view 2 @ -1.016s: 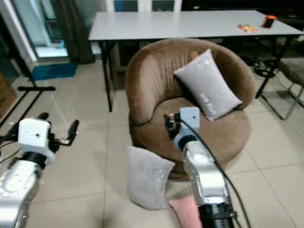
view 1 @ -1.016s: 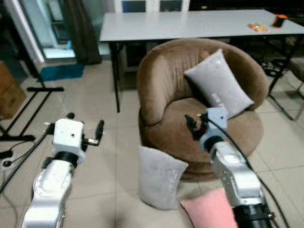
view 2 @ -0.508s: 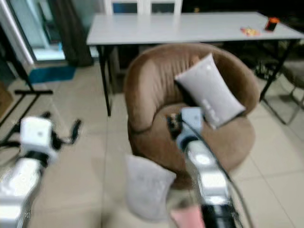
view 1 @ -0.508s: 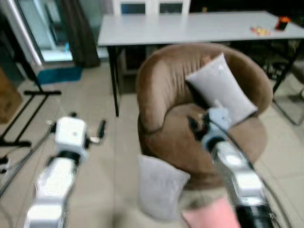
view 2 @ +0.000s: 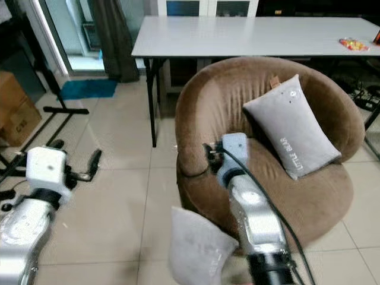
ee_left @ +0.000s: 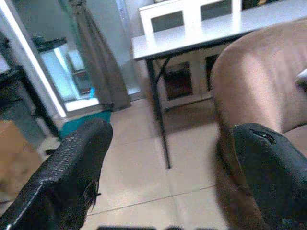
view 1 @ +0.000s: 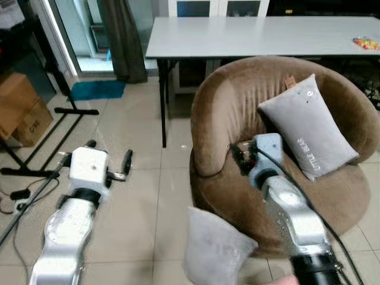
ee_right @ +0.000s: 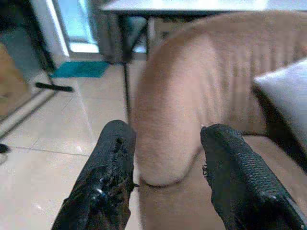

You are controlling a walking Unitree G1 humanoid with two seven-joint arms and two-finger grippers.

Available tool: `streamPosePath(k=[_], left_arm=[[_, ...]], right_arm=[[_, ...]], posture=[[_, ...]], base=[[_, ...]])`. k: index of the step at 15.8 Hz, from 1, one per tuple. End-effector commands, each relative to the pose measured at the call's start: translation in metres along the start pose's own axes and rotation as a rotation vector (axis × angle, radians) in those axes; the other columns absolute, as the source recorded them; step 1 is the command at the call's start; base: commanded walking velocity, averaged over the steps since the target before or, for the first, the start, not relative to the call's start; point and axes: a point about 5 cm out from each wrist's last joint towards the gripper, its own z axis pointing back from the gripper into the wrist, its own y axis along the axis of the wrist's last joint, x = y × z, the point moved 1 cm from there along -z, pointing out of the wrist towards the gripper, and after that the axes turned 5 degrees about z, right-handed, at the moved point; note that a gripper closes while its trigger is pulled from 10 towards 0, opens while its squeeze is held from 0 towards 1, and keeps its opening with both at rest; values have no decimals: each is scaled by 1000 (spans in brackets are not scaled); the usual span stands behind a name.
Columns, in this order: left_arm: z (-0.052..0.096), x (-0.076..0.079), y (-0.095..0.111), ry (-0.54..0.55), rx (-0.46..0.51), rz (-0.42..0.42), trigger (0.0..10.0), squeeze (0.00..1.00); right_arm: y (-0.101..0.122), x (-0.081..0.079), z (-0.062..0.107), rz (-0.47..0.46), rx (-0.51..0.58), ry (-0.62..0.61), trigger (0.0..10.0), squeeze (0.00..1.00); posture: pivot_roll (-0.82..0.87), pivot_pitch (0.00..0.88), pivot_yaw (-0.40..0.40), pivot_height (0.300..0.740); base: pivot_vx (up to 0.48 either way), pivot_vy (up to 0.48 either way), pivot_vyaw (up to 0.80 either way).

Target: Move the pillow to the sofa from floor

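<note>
Round brown velvet tub sofa (view 1: 237, 119) is sitting centre-right on the beige tiled floor (view 1: 136, 178), with a long grey table (view 1: 249, 35) far behind it. Right gripper (view 1: 237, 159) is hovering over the sofa's near left rim, fingers parted, holding nothing. Left gripper (view 1: 108, 161) is hovering over the floor at left, fingers spread wide, empty. Grey rectangular fabric pillow (view 1: 211, 249) is standing on the floor against the sofa's near side. Second grey pillow (view 1: 309, 133) is leaning on the sofa back.
</note>
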Motion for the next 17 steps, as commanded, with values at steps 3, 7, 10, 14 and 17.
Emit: streamPosePath(k=[3,7,10,14,17], left_arm=[[1,-6,2,20,4,-29,10000,0],[1,-5,2,17,6,-52,10000,0],[0,-5,2,18,7,-55,10000,0],[1,-5,2,17,7,-57,10000,0],[1,-5,2,18,7,-58,10000,0]], right_arm=[[6,-3,-2,1,20,16,10000,0],[7,-6,-2,28,25,45,10000,0],[6,-4,-3,5,22,33,10000,0],[6,-8,-3,41,21,71,10000,0],[6,-12,-3,60,22,92,10000,0]], posture=[[22,0,12,740],[24,0,11,740],[26,0,9,740],[26,0,9,740],[30,0,6,740]], base=[[0,0,0],[0,0,0],[0,-416,375],[0,-428,0],[0,-420,800]])
